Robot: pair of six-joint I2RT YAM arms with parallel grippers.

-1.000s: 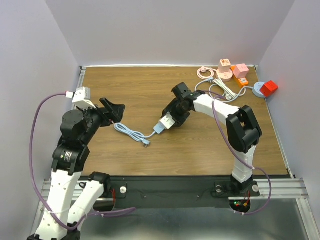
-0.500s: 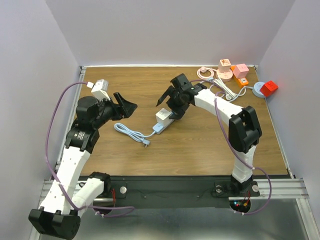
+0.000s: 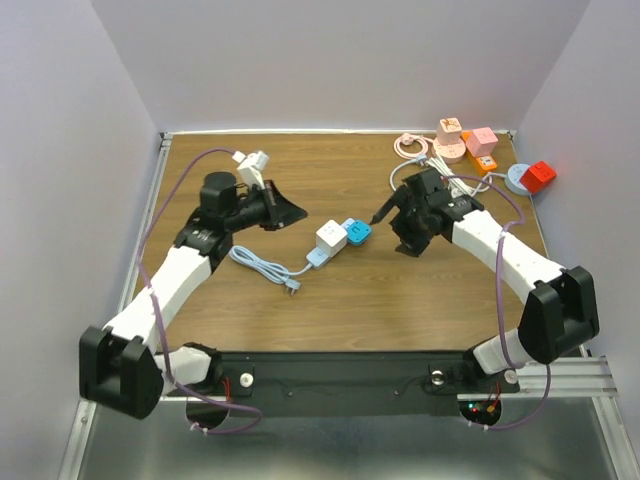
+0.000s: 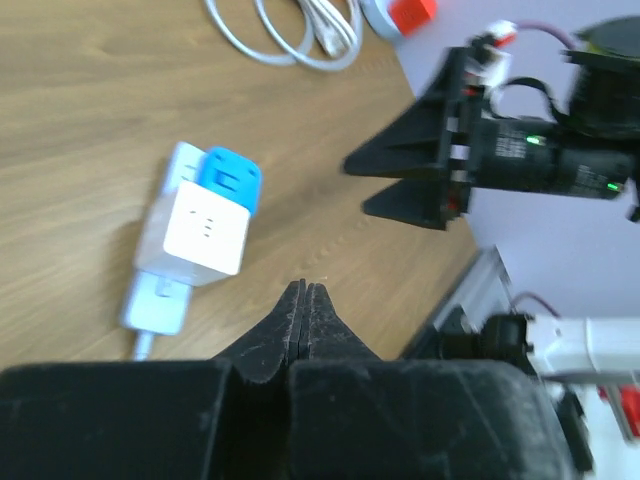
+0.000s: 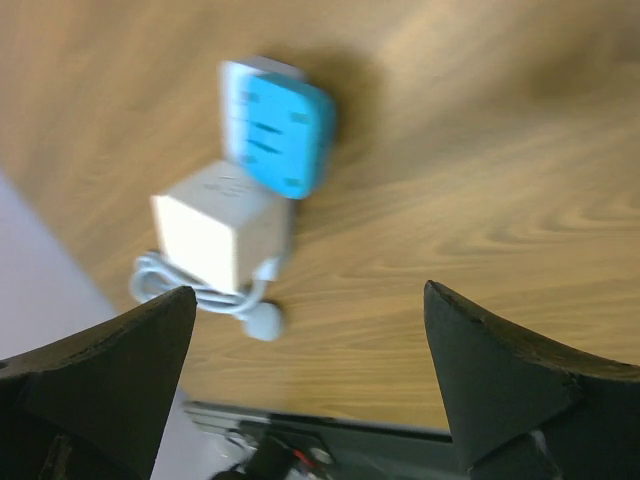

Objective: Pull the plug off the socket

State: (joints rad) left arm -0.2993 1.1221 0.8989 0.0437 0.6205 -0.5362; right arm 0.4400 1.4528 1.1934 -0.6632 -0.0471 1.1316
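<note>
The socket strip (image 3: 318, 254), pale blue, lies flat near the middle of the wooden table (image 3: 400, 300). A white cube plug (image 3: 330, 237) and a blue plug (image 3: 357, 232) are seated side by side on it. Its grey-blue cable (image 3: 262, 266) trails toward the left arm's side. The top view shows both grippers clear of the strip: the left gripper (image 3: 293, 213) is near it on the far-left side, and the right gripper (image 3: 390, 236) is just beside the blue plug. The left wrist view adds that the left fingers are pressed together tip to tip, holding nothing, with the white cube ahead of them and the right jaws spread beyond. The right wrist view is blurred. It shows the right fingers set wide apart, with both plugs ahead of the gap and untouched. Only the top view shows the whole far right corner, which holds pink adapters (image 3: 465, 140), a red block (image 3: 537, 176) and a coiled white cable (image 3: 447, 180), well apart from the strip.
</note>
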